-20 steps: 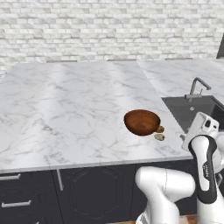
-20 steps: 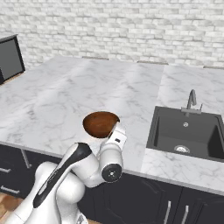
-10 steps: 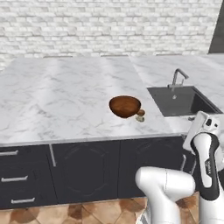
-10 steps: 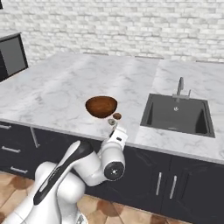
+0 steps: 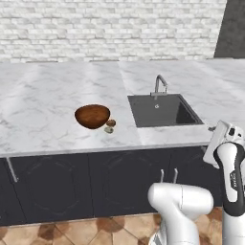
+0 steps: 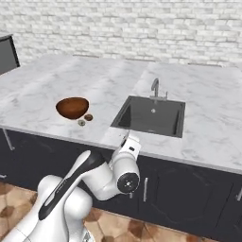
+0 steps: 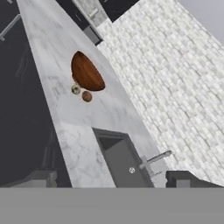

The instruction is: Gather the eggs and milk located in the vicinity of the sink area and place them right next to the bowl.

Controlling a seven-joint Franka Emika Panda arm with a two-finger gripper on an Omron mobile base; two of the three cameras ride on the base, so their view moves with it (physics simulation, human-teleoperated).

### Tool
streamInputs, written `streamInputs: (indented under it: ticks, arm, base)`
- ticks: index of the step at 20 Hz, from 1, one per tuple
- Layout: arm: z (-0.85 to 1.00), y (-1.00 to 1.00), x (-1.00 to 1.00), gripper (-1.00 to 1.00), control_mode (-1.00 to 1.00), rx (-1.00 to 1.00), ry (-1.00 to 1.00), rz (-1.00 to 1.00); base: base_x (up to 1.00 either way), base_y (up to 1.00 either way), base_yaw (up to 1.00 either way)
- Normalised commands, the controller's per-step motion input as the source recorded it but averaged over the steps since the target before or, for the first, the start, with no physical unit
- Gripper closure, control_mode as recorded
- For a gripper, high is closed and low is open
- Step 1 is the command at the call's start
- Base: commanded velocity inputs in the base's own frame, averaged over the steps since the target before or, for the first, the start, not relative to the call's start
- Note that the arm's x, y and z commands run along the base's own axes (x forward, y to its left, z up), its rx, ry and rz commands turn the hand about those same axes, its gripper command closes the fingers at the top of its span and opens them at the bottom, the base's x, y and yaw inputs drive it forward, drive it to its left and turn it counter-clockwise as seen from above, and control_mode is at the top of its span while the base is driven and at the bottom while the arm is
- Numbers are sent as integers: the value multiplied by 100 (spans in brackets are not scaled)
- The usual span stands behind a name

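The glossy reddish-brown bowl [image 5: 92, 116] [image 6: 72, 107] [image 7: 87, 72] sits near the counter's front edge, left of the sink. Two eggs lie on the marble right beside it: a reddish-brown one [image 5: 111, 123] [image 6: 88, 117] [image 7: 87, 96] and a pale one [image 5: 109, 129] [image 6: 82, 123] [image 7: 76, 89]. The dark grey sink [image 5: 162, 110] [image 6: 151, 116] [image 7: 118, 159] has a slim silver faucet [image 5: 160, 83] at its back. My gripper [image 7: 111, 179] is open and holds nothing; it hangs in front of the counter, off the front edge by the sink. The milk is out of view.
Dark cabinet fronts [image 5: 95, 182] run below the marble counter [image 5: 43, 95]. A white brick wall [image 5: 110, 28] backs it. A dark appliance [image 6: 7, 54] stands at the far left. The floor is brown tile [image 6: 156, 227].
The base has driven back and to the right, so the whole scene has shifted and the counter looks farther off. Bowl and eggs keep their places. The gripper stays open.
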Motion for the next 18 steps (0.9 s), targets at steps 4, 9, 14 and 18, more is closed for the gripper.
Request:
streamInputs:
  ticks: [4,9,14,18]
  arm:
    - [0,0,0,-100,100,0,0,0]
    - [0,0,0,-100,100,0,0,0]
    - [0,0,0,-100,100,0,0,0]
    - [0,0,0,-100,100,0,0,0]
  base:
    - [1,-100,0]
    - [0,-100,0]
    - [0,-100,0]
    - [0,-100,0]
